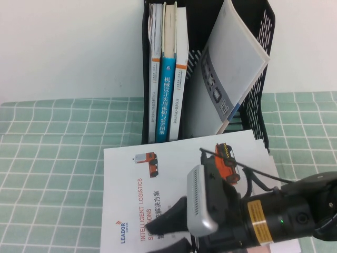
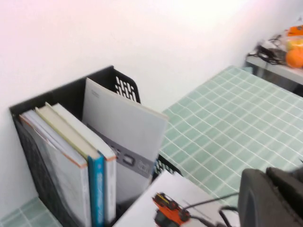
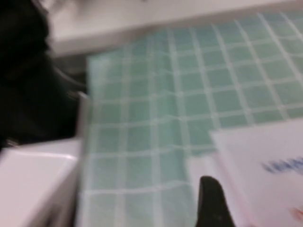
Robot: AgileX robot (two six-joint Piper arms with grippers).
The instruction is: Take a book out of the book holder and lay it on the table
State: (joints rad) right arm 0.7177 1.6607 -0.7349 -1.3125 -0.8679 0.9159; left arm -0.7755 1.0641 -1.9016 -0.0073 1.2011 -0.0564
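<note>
From above, the white book lies flat on the table, just in front of the book holder, where three books stand upright and a grey one leans. The right end effector hangs over the book's near edge, its fingers spread and gripping nothing. The left end effector is out of sight.

The left wrist view shows the holder and a corner of the laid book.

The right wrist view shows one dark fingertip beside the book's edge.

I'd say the laying-down looks done; what's left is for the arm to draw clear without dragging the book.
</note>
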